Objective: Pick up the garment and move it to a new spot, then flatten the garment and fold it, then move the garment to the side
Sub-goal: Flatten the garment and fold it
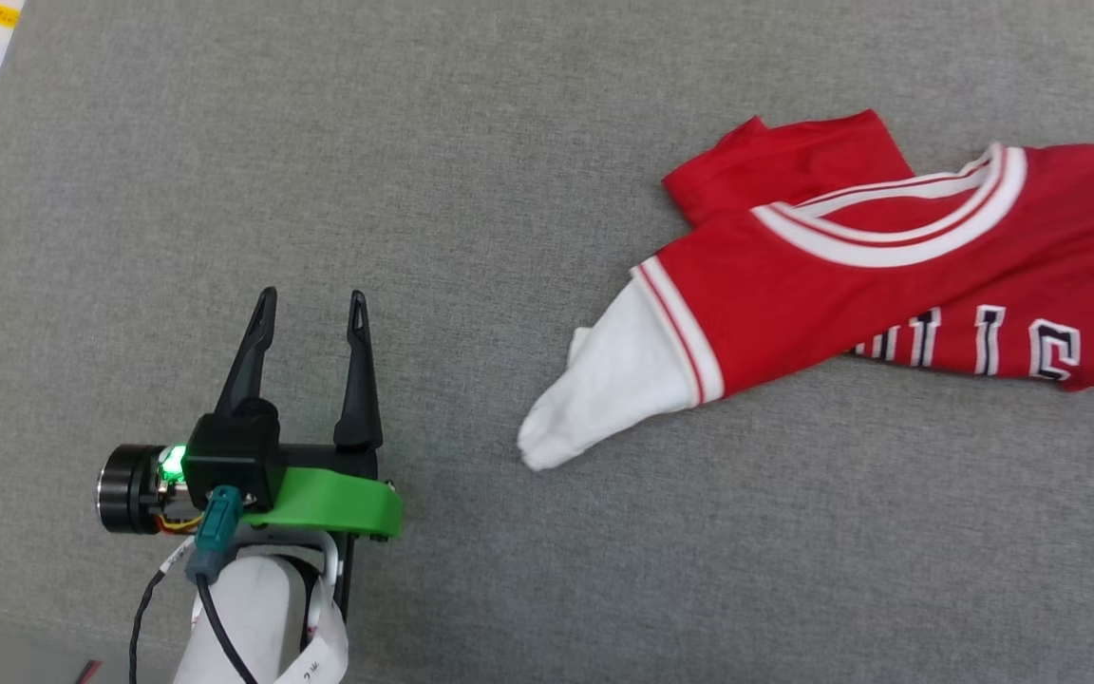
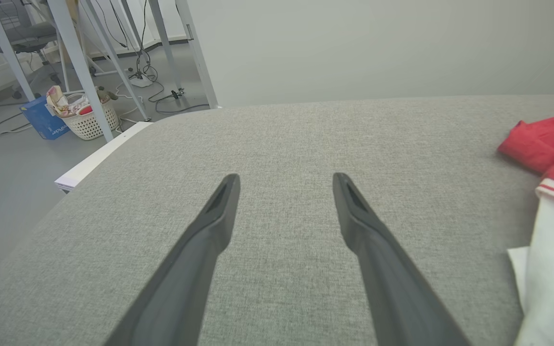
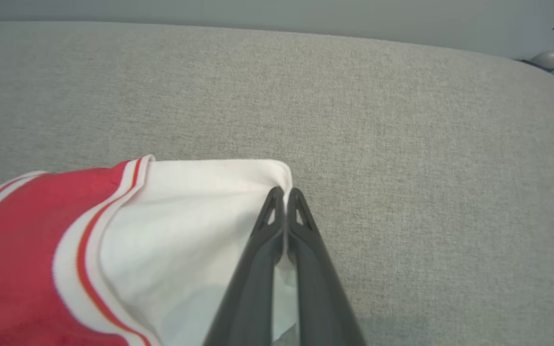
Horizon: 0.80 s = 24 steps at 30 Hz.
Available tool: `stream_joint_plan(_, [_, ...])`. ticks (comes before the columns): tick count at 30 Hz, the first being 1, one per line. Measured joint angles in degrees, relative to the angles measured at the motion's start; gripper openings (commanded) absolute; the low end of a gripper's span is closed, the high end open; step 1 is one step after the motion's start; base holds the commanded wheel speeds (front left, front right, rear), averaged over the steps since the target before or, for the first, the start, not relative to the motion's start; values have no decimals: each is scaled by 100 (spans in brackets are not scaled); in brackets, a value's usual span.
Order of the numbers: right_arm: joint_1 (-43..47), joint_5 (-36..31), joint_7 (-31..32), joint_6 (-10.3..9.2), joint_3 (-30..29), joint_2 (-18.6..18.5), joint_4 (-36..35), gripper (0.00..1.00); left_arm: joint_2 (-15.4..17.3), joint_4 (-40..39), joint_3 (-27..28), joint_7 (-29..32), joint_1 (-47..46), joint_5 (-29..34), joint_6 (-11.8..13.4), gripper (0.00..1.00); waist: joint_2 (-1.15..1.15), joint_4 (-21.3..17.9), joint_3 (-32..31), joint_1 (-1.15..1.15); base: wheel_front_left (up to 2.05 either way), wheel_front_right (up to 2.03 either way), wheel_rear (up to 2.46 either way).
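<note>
Garment [image 1: 889, 285]: red jersey w/ white sleeves, lying rumpled on grey padded surface [image 1: 509, 114], toward robot's R side in head view and running off frame at right; one white sleeve [image 1: 604, 380] trailing toward centre. R gripper [image 3: 285, 191]: fingers pressed together, clamped on corner of a white sleeve in R wrist view, prob. the other one, thin fold of cloth seen betw. fingers. Grip at sleeve edge judged a pull point for dragging or spreading cloth, not for lifting the bulk. L gripper [image 1: 311, 296]: spread wide, nothing betw. fingers, raised over bare surface, not in contact, well apart from garment; judged parked as 2nd hand for the nearer sleeve. Stage judged early: not flat, not folded. Edges & room: broad bare stretch left of garment and ahead of L gripper, ample for relocating and laying flat. Rounded surface edge at far left w/ drop to floor [image 2: 7, 192], basket [image 2: 89, 120] and frame legs [image 2: 79, 67] beyond. Rounded edge also near in R wrist view, so less room that side. Risk noted: single-corner pinch apt to slip or bunch cloth
</note>
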Motion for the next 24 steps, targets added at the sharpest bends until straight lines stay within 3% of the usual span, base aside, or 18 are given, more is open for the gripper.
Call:
stream_joint_plan(5, [15, -299, 23, 1, -160, 111, 1013, 0, -32, -3, -4, 0, -87, 9, -44, 100, 0, 72, 134, 0, 0, 0, 0])
stream_joint_plan(10, [19, -308, -205, 4, -312, 225, 1371, 0, -43, 27, 26, 0, -149, 41, -52, 100, 0, 96, 188, 0, 0, 0, 0])
stream_joint_plan(11, [19, -293, -310, 4, -315, 261, 1369, 25, -43, 42, 42, 0, -156, 41, -54, 100, 0, 88, 177, 0, 0, 0, 0])
stream_joint_plan(12, [20, -290, -488, 4, -323, 301, 1344, 100, -42, 55, 59, 0, -160, 42, -71, 100, 0, 78, 155, 0, 0, 0, 0])
stream_joint_plan(19, [224, -591, -2193, 1, -327, 402, 857, 100, 20, 65, 174, 0, -282, 40, -264, 100, 0, -27, -107, 0, 0, 0, 0])
stream_joint_plan(24, [486, -902, -3203, 1, -405, 606, 181, 100, 204, 178, 246, -1, -620, -87, -595, 100, 0, -156, -324, 0, 0, 0, 0])
